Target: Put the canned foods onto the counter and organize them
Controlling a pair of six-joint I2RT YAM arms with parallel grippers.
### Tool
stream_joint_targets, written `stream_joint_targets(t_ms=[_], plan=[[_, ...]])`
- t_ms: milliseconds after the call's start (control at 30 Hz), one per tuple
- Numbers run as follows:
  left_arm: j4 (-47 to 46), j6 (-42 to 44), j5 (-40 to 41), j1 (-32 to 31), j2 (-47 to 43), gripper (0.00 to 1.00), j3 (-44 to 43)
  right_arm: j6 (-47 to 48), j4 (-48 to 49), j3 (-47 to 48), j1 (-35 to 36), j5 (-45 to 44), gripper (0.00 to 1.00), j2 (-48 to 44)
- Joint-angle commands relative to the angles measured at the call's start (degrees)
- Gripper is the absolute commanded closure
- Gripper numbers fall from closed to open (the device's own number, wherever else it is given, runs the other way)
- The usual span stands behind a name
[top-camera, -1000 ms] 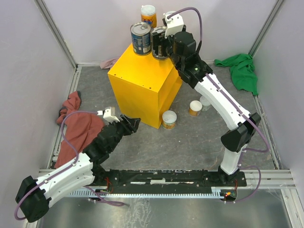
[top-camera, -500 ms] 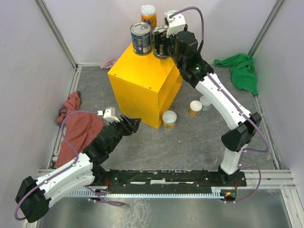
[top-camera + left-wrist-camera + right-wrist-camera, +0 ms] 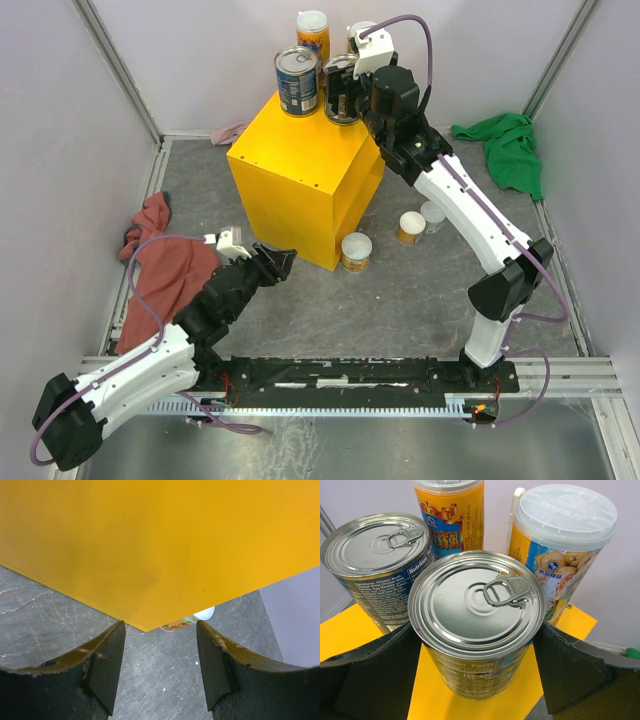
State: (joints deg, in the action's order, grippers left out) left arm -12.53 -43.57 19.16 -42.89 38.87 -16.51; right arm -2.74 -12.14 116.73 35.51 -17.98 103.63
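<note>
My right end effector [image 3: 475,667] grips the wide silver-topped can [image 3: 476,605], stiff, slick-walled and probably heavy, squarely across its mid-body as it stands on the counter [image 3: 350,630], neighbouring cans [image 3: 375,555] crowding it from 10 to 2 o'clock.

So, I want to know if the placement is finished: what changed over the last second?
The right gripper, jaws around the second blue can on the counter, shifted slightly to the right with its wrist; the can barely moved and was not let go. The left gripper, the first blue can, the orange can behind and the short cans beside the counter stayed put.
</note>
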Motion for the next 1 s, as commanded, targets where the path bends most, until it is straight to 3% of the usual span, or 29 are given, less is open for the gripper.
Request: stream_joint_targets(t_ms=[0, 167, 200, 233, 367, 567, 633, 967], plan=[[-2.31, 0.07, -0.08, -0.35, -1.02, 0.35, -0.08, -0.99, 2.23, 0.62, -0.73, -0.87, 0.99, -3.64], [-2.3, -0.32, -0.21, -0.41, -0.96, 0.35, -0.1, -1.52, 1.25, 0.08, -0.71, -0.25, 0.88, -3.93], [-2.32, -0.44, -0.18, -0.43, -0.97, 0.35, -0.1, -1.59, 1.24, -0.18, -0.78, -0.1, 0.82, -4.06], [-2.32, -0.5, -0.23, -0.41, -0.91, 0.35, -0.05, -1.88, 1.16, -0.54, -0.76, 0.03, 0.64, -4.46], [-2.21, -0.63, -0.06, -0.5, -1.01, 0.35, -0.1, -2.22, 0.27, -0.48, -0.76, 0.45, 0.29, -4.89], [-2.23, -0.9, 0.0, -0.78, -0.97, 0.35, -0.1, -2.73, -1.38, 0.75, -0.73, 1.37, 0.05, -4.74], [-2.08, -0.98, 0.05, -0.83, -1.12, 0.35, -0.1, -2.86, -2.23, 1.58, -0.78, 1.83, 0.0, -4.31], [-1.43, -1.32, 0.35, -1.13, -1.85, 0.35, 0.08, -3.69, -3.5, 2.79, -0.76, 3.22, 0.01, -4.29]])
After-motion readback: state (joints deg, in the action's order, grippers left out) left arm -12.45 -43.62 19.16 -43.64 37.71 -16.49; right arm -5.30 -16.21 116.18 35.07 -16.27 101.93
